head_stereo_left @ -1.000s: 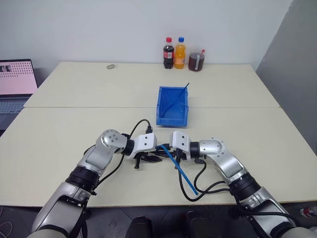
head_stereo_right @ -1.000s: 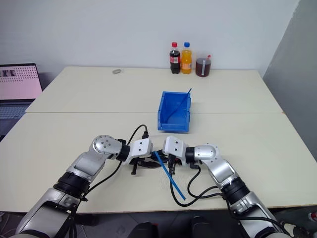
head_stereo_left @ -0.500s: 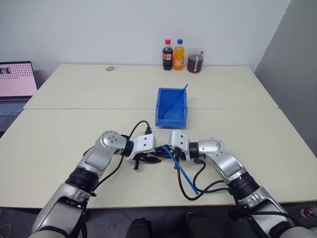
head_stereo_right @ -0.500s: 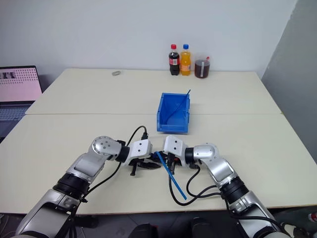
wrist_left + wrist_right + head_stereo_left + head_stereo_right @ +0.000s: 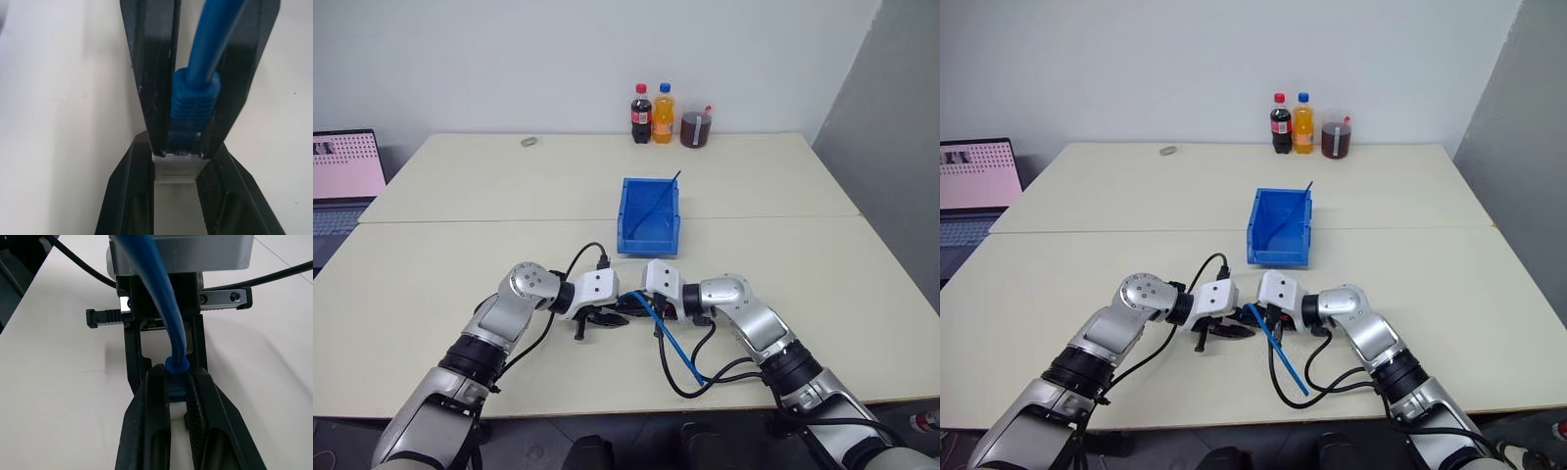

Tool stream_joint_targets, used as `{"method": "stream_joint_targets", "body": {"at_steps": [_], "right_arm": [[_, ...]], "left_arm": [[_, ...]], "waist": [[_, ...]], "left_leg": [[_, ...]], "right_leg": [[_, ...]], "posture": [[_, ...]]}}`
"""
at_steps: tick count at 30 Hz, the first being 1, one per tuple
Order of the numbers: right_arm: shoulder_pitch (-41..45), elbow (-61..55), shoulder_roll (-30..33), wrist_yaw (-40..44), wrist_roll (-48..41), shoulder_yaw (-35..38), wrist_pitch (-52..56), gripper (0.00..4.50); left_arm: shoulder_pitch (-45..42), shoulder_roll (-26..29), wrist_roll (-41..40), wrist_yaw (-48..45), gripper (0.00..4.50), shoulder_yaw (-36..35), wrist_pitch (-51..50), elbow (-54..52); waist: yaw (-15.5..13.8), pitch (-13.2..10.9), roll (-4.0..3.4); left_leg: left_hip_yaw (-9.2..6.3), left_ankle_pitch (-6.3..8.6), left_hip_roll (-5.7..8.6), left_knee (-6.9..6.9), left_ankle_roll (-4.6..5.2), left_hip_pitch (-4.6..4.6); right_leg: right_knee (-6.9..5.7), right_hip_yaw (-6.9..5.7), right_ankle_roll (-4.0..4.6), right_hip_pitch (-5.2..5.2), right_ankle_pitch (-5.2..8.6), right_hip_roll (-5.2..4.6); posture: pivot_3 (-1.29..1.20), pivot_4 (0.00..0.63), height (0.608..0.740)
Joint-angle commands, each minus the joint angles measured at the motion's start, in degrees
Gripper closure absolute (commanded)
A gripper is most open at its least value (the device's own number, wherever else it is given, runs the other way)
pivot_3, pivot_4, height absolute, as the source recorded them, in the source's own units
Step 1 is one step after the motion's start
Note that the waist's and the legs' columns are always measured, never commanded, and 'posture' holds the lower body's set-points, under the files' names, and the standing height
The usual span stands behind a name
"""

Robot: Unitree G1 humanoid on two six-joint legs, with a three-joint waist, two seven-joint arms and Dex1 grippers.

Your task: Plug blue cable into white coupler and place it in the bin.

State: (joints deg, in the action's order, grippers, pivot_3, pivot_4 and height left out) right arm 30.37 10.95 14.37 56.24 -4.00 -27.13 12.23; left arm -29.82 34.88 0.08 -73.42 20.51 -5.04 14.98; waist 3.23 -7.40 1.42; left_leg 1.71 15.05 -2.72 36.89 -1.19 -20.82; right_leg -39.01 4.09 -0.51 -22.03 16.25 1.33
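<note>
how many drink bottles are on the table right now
2: a dark cola bottle and an orange soda bottle, side by side at the far table edge, left of a lidded cup.

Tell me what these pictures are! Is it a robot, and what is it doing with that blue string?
Yes, it is a robot with two arms. Two pictures come from cameras in its head, looking down at a pale table. The other two come from little cameras on its wrists, so they look very close up. The left end effector pinches a tiny white coupler. The right end effector pinches the plug of the blue cable, which is a wire, right at the coupler. Behind the arms sits a blue bin. Far back stand two drink bottles and a cup, and a laptop sits off to the left.
</note>
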Motion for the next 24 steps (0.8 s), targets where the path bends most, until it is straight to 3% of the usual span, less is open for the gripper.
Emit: {"method": "stream_joint_targets", "body": {"at_steps": [1, 6, 7, 14, 21, 24], "right_arm": [[-4.3, 6.1, 1.3, -0.3, 5.3, -5.8, 7.3, 4.35], [-5.2, 2.0, 1.8, -2.0, 3.8, -2.6, 4.8, 4.35], [-5.7, 0.8, 2.2, -2.2, 3.3, -1.8, 4.5, 4.35], [-9.1, -6.4, 4.0, -2.5, 0.5, 1.6, 4.8, 4.35], [-8.9, -11.5, 1.5, -4.5, -3.7, 4.8, 8.5, 4.35], [-8.2, -15.3, 0.5, -6.0, -6.2, 7.0, 11.3, 4.35]], "left_arm": [[0.5, 0.2, -0.2, -1.0, 3.69, 0.6, 0.1, -3.6], [2.0, 1.1, 0.4, 0.8, 3.69, -0.3, 0.9, -3.4], [2.5, 1.7, 0.2, 0.4, 2.99, -0.5, 0.4, -3.6], [5.6, 3.4, -2.0, 1.0, 1.45, -3.5, -0.8, -5.1], [8.2, 4.2, -4.5, 1.8, 0.09, -5.6, -3.8, -8.6], [9.4, 4.8, -5.5, 3.8, 0.00, -8.0, -3.9, -10.5]], "waist": [[0.0, 0.0, -0.01], [0.0, 0.0, -0.01], [0.0, 0.0, 0.01], [0.0, -0.2, -0.05], [0.0, -0.5, 0.14], [0.0, -1.0, 0.29]], "left_leg": [[-0.02, 0.00, 0.00, -0.01, 0.00, 0.00], [-0.02, 0.01, -0.02, -0.05, -0.01, -0.01], [-0.03, 0.01, -0.03, -0.07, -0.01, -0.03], [-0.01, 0.02, 0.00, -0.22, -0.04, -0.11], [0.04, 0.10, 0.03, -0.22, -0.15, -0.19], [-0.05, 0.11, -0.04, -0.23, -0.17, -0.27]], "right_leg": [[0.00, -0.01, 0.01, 0.00, 0.00, 0.00], [0.00, -0.01, 0.07, -0.03, 0.05, 0.00], [0.01, -0.02, 0.07, -0.05, 0.06, -0.01], [0.02, -0.02, -0.21, -0.10, 0.32, -0.34], [0.06, 0.00, -0.30, -0.15, 0.42, -0.42], [0.04, -0.06, -0.25, -0.22, 0.46, -0.48]], "posture": [[0.00, 0.150, 0.740], [0.00, 0.150, 0.740], [0.00, 0.150, 0.740], [0.00, 0.150, 0.740], [0.00, 0.150, 0.740], [0.00, 0.150, 0.740]]}}
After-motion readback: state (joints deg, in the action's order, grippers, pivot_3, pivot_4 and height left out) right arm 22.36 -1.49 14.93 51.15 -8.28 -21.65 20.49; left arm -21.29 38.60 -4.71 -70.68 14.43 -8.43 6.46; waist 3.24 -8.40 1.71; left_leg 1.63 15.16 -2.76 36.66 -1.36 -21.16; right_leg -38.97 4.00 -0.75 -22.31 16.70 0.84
